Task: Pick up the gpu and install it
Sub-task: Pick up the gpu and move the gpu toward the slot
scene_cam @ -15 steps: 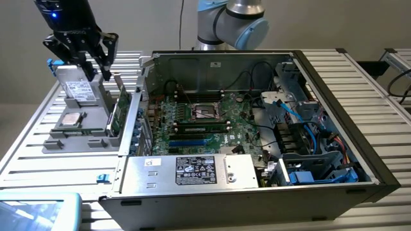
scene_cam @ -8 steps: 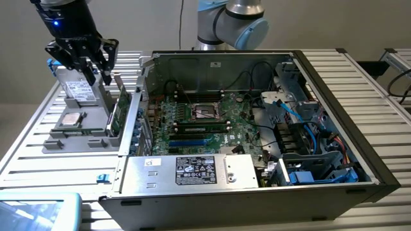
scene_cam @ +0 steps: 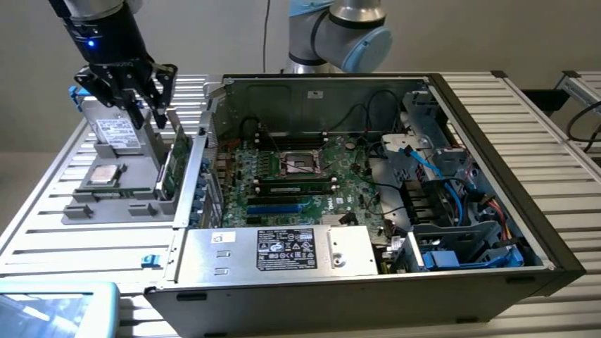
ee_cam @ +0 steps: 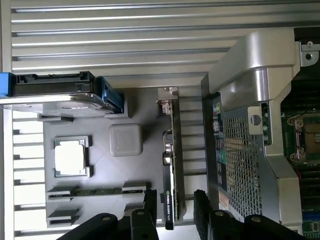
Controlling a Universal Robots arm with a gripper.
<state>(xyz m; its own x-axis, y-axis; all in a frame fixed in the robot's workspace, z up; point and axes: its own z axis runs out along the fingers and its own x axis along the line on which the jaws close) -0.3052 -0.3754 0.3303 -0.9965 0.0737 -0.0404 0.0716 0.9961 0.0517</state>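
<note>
Pincer: the black two-fingered pincer [scene_cam: 152, 116] [ee_cam: 176, 212] hangs over the grey holder with its fingers [ee_cam: 150, 207] spread. One finger is on each side of the card's end, and the wrist view shows a gap on both sides. It pinches nothing.
Gpu: the gpu [scene_cam: 176, 158] [ee_cam: 169, 160], a flat green circuit-board card with a silver metal bracket at one end, stands on edge in a slot of the holder, on the side nearest the computer case.
Hard to make out: the wrist view shows the card edge-on, so both faces are hidden. The finger bases run out of the frame.
Holder: a grey moulded plastic holder [scene_cam: 94, 204] [ee_cam: 135, 115] lies on the slatted silver metal tabletop [scene_cam: 526, 120] [ee_cam: 125, 40].
Other parts in holder: a silver hard drive with a white label [scene_cam: 117, 134] [ee_cam: 55, 95], its top behind the pincer in the exterior view; a square silver processor chip [scene_cam: 103, 174] [ee_cam: 70, 157]; a long narrow memory stick [ee_cam: 95, 191].
Case: an open black and silver computer case [scene_cam: 488, 162] [ee_cam: 240, 150] sits just beside the holder, on the exterior view's right. Inside are a green motherboard [scene_cam: 291, 176] [ee_cam: 305, 130] and a silver labelled power-supply box [scene_cam: 281, 250].
Cut off: a pale blue object [scene_cam: 56, 310] sits at the exterior view's lower left corner; what it is cannot be told.
</note>
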